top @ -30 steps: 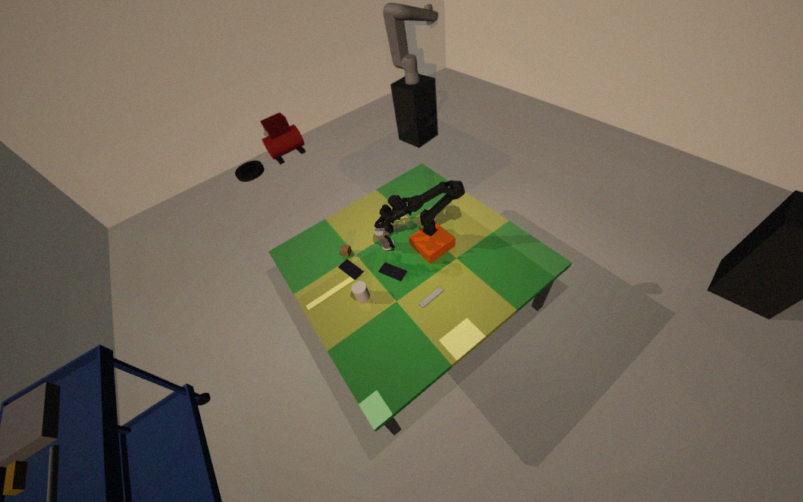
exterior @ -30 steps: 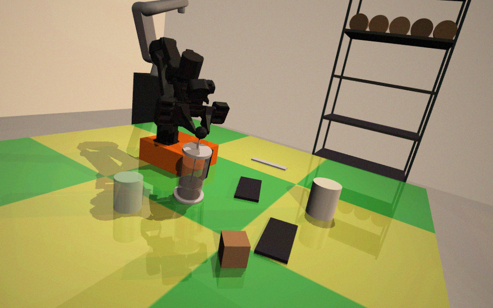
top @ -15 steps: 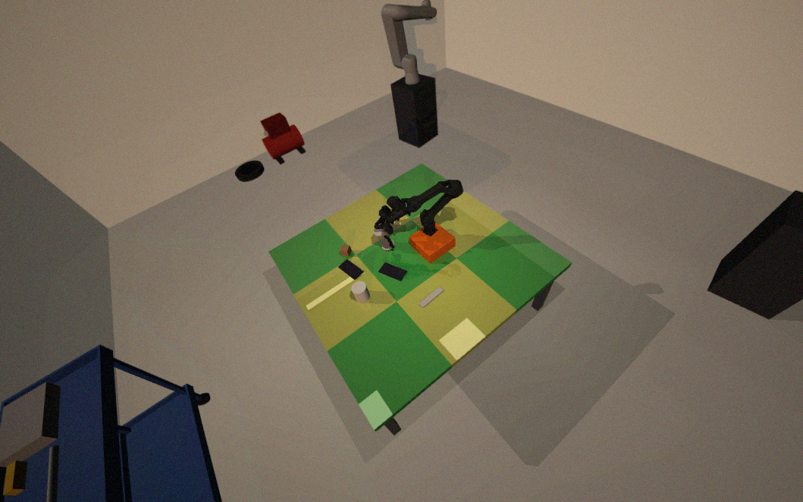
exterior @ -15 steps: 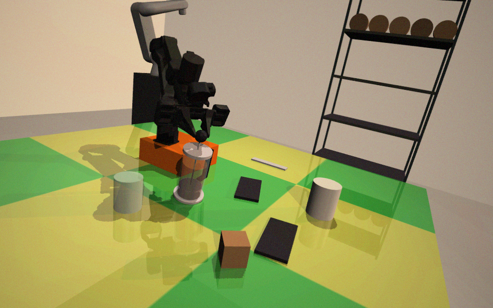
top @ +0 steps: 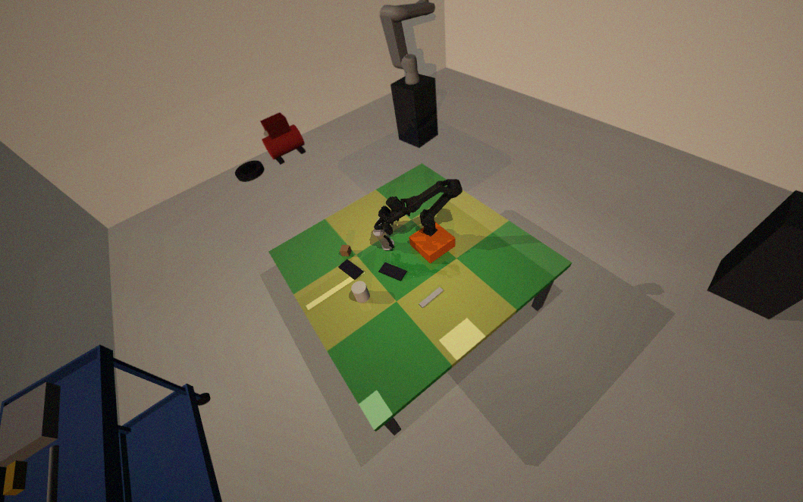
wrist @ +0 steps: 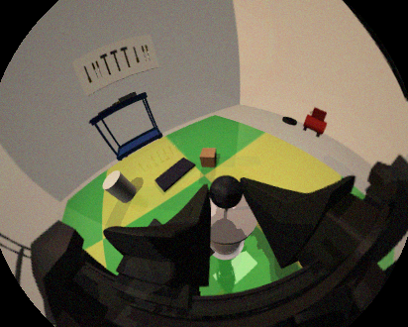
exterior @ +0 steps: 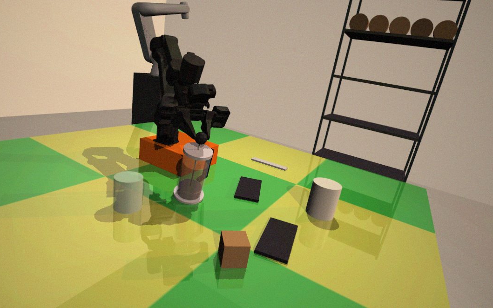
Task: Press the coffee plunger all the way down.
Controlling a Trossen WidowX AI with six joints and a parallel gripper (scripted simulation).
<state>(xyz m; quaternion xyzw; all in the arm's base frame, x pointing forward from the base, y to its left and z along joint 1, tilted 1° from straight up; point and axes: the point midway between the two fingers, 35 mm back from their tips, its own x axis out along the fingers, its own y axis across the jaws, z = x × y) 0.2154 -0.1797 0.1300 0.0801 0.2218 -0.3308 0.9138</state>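
A glass coffee press (exterior: 191, 176) (top: 383, 240) (wrist: 227, 233) with a grey lid and round base stands upright on the checkered table (exterior: 49, 237), just in front of the arm's orange base (exterior: 156, 155) (top: 432, 244). Its plunger ends in a black ball knob (exterior: 201, 137) (wrist: 226, 193), which sits a short way above the lid. My gripper (exterior: 201, 134) (wrist: 224, 185) is shut on the knob, one black finger on each side, straight above the press. The glass is clear, with no dark coffee in it.
A grey cylinder (exterior: 128, 191) stands left of the press and a cream cylinder (exterior: 323, 198) to the right. Two black flat slabs (exterior: 247, 188) (exterior: 277, 238), a brown cube (exterior: 234, 249) and a thin grey strip (exterior: 268, 163) lie on the table. A black shelf rack (exterior: 378, 88) stands behind.
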